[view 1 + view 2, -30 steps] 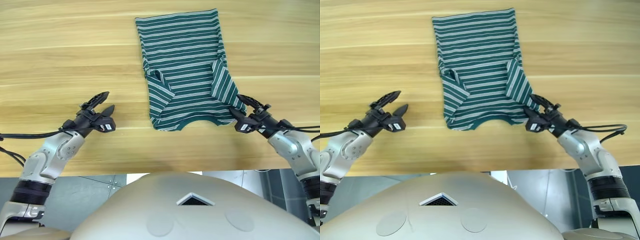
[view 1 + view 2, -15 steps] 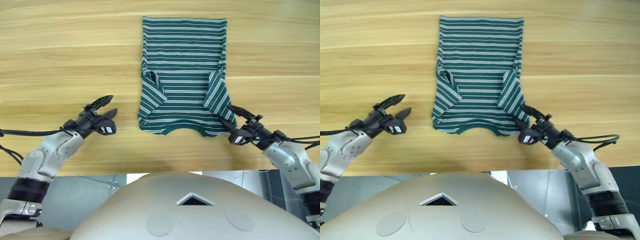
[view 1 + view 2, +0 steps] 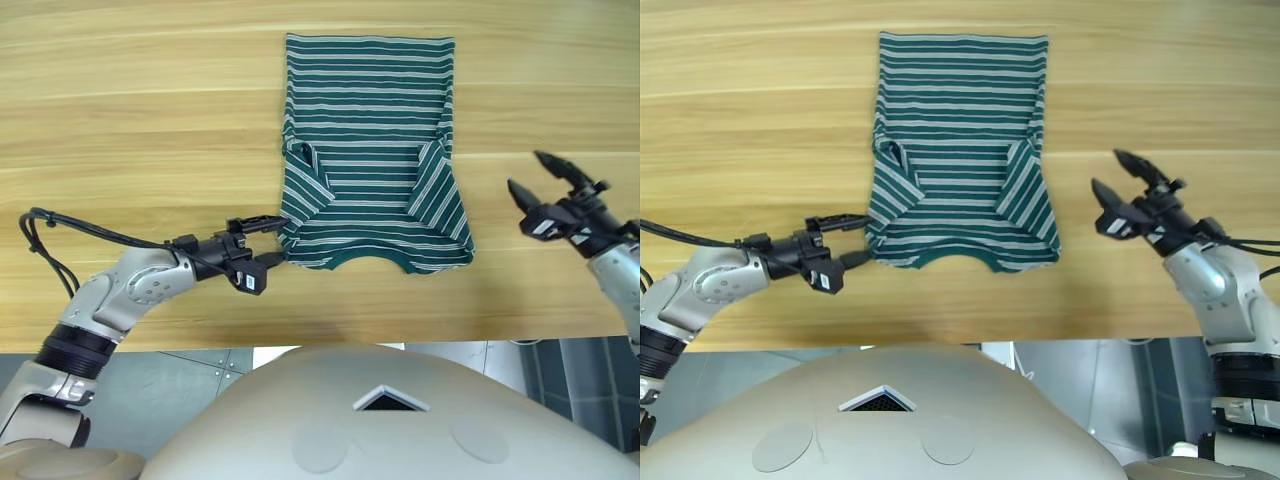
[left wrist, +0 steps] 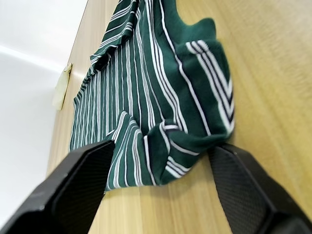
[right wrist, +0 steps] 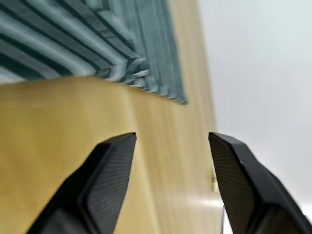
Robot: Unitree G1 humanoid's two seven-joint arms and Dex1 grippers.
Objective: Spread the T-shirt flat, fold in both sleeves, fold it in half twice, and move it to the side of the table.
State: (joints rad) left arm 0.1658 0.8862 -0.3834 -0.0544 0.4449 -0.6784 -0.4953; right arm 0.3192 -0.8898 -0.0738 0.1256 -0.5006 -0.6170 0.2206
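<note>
Head views, T-shirt (image 3: 368,130): It lies flat near the middle of the table (image 3: 120,120). Both sleeves (image 3: 437,185) are folded in on top.
Head views, which way: The long way runs from the near edge to the far edge. The neck (image 3: 375,247) points to the near edge, and the hem (image 3: 368,40) points to the far edge.
Head views, left gripper (image 3: 272,240): It is low at the shirt's near left corner, with its jaws apart.
Head views, right gripper (image 3: 527,172): It is off to the right of the shirt and not touching it. Its jaws are apart.
Left wrist view, corner (image 4: 165,156): The cloth corner bunches up between the open jaws. They are not pinching it yet.
Right wrist view, jaws: They are wide apart with nothing between them. The shirt's edge lies farther off on the wood.
How it will handle: I think the shirt is soft, light and floppy. It will bend and sag when lifted, and it may slide on the smooth wood.
Where to hold: The two near corners beside the neck look best. Pinch all the layers together so the sleeves do not fall open.
</note>
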